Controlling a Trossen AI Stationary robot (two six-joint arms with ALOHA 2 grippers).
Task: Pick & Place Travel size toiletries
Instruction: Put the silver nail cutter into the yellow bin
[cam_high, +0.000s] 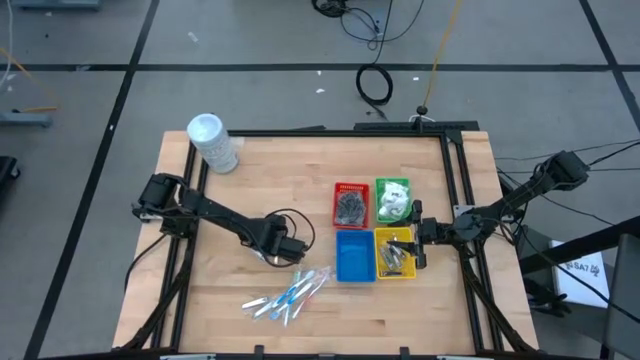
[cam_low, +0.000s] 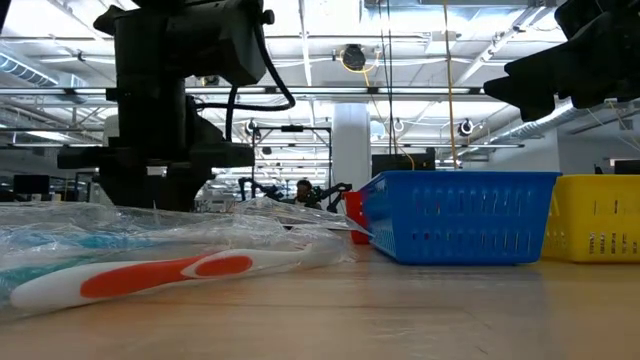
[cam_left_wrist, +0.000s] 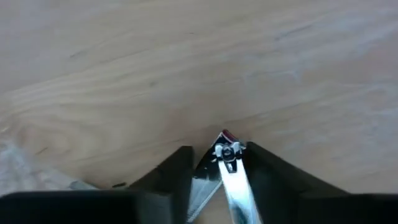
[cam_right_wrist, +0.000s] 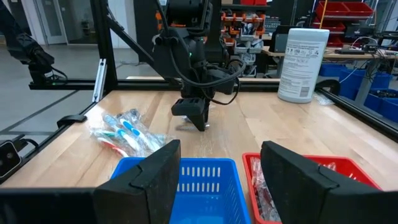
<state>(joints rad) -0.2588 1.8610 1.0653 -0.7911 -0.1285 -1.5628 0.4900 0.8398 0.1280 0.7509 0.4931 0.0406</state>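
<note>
Over on the far left corner, the white cylindrical tub (cam_high: 213, 142) stands at the table's back edge, well clear of everything. Next, the left gripper (cam_high: 291, 248) is down low on the bare wood in the middle of the table (cam_high: 250, 190), and the left wrist view shows a shiny metal nail clipper (cam_left_wrist: 229, 174) sitting right between its fingers (cam_left_wrist: 273, 180), the jaws closed in around it, its tip poking out ahead of them. Open boards lie ahead of those jaws and behind the arm, plenty of room there.

Just below and to the right of that gripper lies the heap of clear-wrapped toothbrushes (cam_high: 288, 294), fanned out toward the front edge of the table, close to the jaws but not touching; the low view catches an orange-and-white toothbrush (cam_low: 150, 278) lying flat at the front.

Moving right, the blue tray (cam_high: 354, 255) sits just beside the pile, with the red tray (cam_high: 351, 204) behind it holding dark bundles. Then the green tray (cam_high: 393, 199) with white packets, and the yellow tray (cam_high: 395, 254) in front of it.

The right gripper (cam_high: 417, 246) hangs over the yellow tray's right edge, its jaws standing apart with nothing between them, clear of the table's right frame rail
</note>
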